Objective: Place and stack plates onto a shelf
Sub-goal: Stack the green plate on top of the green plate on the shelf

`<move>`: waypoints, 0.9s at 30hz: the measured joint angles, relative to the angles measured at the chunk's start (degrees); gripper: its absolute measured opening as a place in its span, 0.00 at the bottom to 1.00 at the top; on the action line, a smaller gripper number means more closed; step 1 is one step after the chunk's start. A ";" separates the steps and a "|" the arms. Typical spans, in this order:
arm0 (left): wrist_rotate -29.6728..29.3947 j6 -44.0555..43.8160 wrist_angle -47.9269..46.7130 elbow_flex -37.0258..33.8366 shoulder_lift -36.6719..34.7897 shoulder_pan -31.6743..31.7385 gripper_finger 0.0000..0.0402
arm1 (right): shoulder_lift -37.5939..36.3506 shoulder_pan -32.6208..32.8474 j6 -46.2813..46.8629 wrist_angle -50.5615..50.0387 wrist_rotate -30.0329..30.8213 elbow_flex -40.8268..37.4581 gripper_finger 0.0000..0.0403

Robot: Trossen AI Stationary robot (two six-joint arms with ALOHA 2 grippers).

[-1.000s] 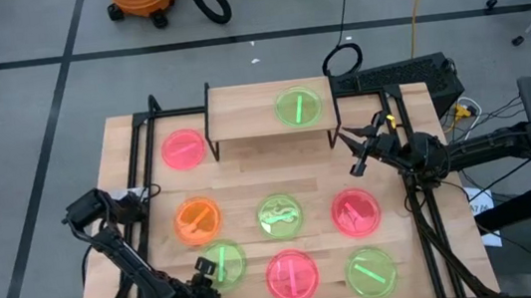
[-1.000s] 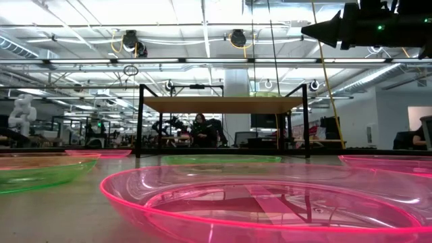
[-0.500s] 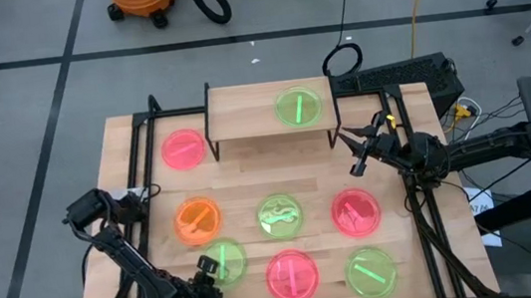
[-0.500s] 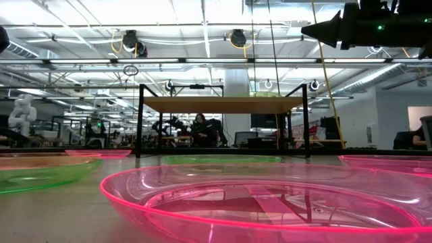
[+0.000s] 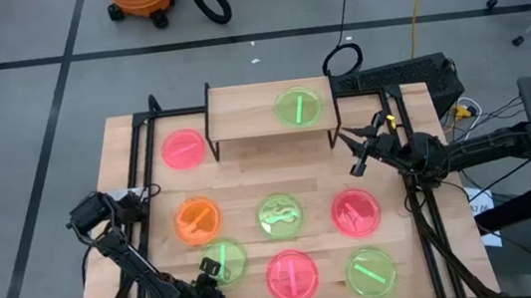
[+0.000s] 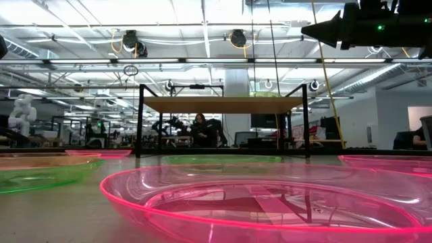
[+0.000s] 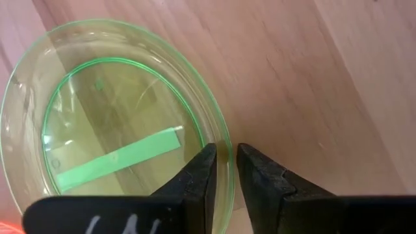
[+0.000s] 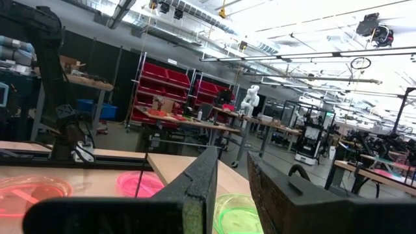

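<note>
Near the table's front left lies a neon green plate [image 5: 225, 262] [image 7: 117, 123], flat on its base. My left gripper [image 5: 207, 270] [image 7: 226, 170] points down at its rim, open by a narrow gap, one finger inside the rim and one outside. The shelf [image 5: 241, 112] [image 6: 223, 104] stands at the table's far middle and bears one green plate [image 5: 299, 106]. My right gripper [image 5: 351, 154] [image 8: 232, 170] hangs in the air to the right of the shelf, open by a narrow gap, with nothing in it. My left gripper comes from above at the green plate's rim [image 7: 225, 148] on the side toward the table's near left. One finger [image 7: 198, 170] stands inside the rim, the other [image 7: 260, 175] outside. Whether they touch the rim I cannot tell. The plate lies flat on the table.
More plates lie on the table: pink [image 5: 183, 148] at the far left, orange [image 5: 197, 220], green [image 5: 279, 216] and pink-red [image 5: 356, 211] in the middle row, pink [image 5: 292, 275] [image 6: 270, 202] and green [image 5: 371, 272] at the front. Black frame rails [image 5: 133, 174] run along the sides.
</note>
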 joint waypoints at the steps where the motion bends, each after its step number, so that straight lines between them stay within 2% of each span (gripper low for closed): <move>1: -0.02 0.02 0.11 0.00 0.02 0.00 0.15 | 0.00 0.00 -0.02 0.00 0.00 0.00 0.17; 5: -0.04 1.39 0.94 -0.03 0.07 -0.04 0.03 | 0.00 0.01 -0.02 0.00 0.00 0.00 0.17; 9: -1.34 2.88 0.64 1.30 0.35 0.13 0.01 | 0.00 0.02 0.00 0.00 0.00 0.00 0.17; 15: -7.95 6.52 -4.28 8.00 0.66 1.85 0.01 | 0.00 0.01 -0.02 0.02 0.00 0.00 0.17; 19: -9.82 10.24 -12.09 14.41 0.48 4.14 0.01 | -0.02 0.00 -0.02 0.24 -0.07 0.00 0.17; 24: -11.45 10.63 -26.09 21.46 0.42 6.07 0.00 | -0.02 0.00 0.21 0.24 -0.23 0.00 0.17; 27: -15.70 11.38 -32.67 23.39 0.35 7.08 0.00 | -0.02 0.01 0.35 0.24 -0.24 0.00 0.17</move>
